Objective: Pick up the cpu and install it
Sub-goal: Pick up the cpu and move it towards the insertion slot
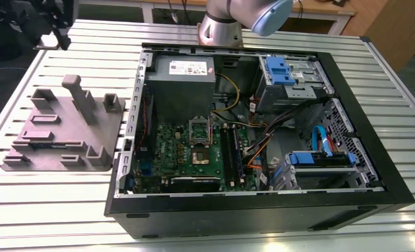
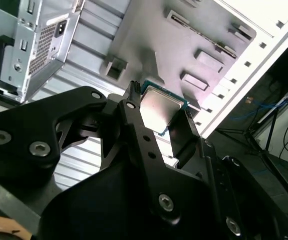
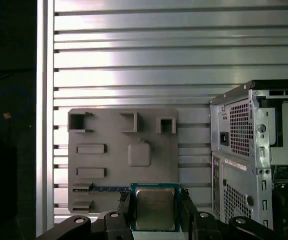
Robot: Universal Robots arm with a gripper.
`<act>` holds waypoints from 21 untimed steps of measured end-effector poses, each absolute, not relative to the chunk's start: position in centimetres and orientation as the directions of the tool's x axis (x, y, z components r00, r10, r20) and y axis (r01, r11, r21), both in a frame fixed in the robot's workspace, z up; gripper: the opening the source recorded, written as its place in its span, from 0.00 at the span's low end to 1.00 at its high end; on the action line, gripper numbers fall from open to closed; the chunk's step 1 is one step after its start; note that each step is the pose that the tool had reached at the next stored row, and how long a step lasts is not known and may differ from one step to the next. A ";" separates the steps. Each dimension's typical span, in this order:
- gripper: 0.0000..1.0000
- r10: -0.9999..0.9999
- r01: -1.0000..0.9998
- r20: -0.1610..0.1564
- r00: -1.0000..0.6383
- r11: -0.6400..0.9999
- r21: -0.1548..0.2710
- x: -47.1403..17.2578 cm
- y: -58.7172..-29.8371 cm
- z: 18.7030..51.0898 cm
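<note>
The cpu is a small square chip with a silvery metal top and a green edge. My gripper is shut on it, one black finger on each of two opposite sides. In the second wrist view the cpu sits tilted between the same fingers of the gripper. The chip hangs high above the grey fixture tray. In the exterior view the dark gripper is at the far upper left, away from the motherboard and its socket.
The open black computer case lies on the slatted metal table at the exterior view's right. Inside are the grey power supply, drive bays with blue tabs and cables. The fixture tray has upright posts.
</note>
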State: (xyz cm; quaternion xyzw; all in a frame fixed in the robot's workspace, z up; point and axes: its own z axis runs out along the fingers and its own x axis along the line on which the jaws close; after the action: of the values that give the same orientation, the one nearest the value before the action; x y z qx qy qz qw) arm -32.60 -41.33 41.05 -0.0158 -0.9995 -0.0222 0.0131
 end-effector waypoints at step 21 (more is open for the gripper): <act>0.47 0.031 0.032 0.027 -0.999 0.999 0.044 -24.6 -41.3 40.9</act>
State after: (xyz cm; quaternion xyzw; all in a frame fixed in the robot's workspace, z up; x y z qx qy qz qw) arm -24.61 -41.33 40.89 -0.0158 -0.9995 -0.0222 0.0131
